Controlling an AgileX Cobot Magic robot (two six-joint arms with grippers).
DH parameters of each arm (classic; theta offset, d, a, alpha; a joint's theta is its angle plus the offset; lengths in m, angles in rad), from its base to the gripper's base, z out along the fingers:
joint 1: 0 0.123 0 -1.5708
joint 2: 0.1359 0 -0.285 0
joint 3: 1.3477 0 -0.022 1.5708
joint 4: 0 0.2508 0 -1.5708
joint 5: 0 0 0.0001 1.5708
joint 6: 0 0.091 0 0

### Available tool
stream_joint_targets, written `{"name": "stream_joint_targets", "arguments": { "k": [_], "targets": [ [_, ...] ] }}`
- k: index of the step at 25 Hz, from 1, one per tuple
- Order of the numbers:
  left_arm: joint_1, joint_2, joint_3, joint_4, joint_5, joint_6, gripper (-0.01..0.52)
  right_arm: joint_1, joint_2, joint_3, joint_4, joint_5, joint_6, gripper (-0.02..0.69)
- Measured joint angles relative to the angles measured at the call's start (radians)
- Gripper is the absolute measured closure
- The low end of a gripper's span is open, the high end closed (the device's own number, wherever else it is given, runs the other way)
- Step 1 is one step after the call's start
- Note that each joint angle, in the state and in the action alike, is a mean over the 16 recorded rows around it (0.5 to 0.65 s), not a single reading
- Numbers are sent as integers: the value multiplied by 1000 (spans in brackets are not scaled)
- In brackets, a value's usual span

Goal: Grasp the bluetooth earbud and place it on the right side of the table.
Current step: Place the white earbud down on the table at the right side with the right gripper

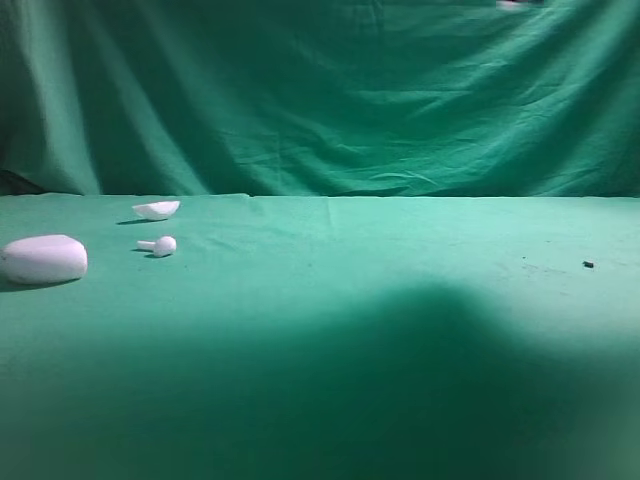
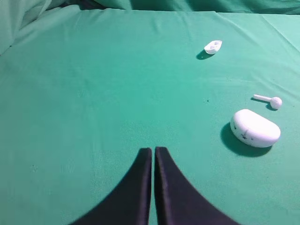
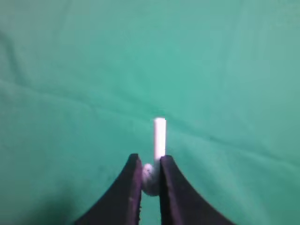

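My right gripper [image 3: 150, 159] is shut on the bluetooth earbud [image 3: 160, 133]. Its rounded head sits between the black fingers and its white stem sticks out past the tips, above green cloth. In the exterior high view neither gripper shows clearly; only a pale blur [image 1: 515, 3] sits at the top edge. My left gripper [image 2: 153, 150] is shut and empty over the green table [image 2: 93, 93], left of the white case [image 2: 255, 128]. A second white earbud [image 1: 160, 245] lies on the table at the left and also shows in the left wrist view [image 2: 269, 100].
The white oval case [image 1: 43, 259] lies at the far left of the table [image 1: 350, 300]. A small white shell-like piece [image 1: 157, 209] lies behind the earbud and shows in the left wrist view [image 2: 213, 46]. A dark speck [image 1: 588, 264] is at the right. A green backdrop hangs behind.
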Motion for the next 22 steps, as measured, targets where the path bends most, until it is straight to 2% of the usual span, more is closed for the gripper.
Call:
{"name": "stream_joint_targets", "arguments": {
  "k": [5,11,18,22],
  "targets": [
    [0,0,0,0,0,0,514,-18,-17,193,3,-188,1,579],
    [0,0,0,0,0,0,514,-14,13,305,9,-344,-4,579],
    [0,0,0,0,0,0,514,7,68,330,19,-403,-25,579],
    [0,0,0,0,0,0,514,19,95,330,26,-409,-40,549]
  ]
}}
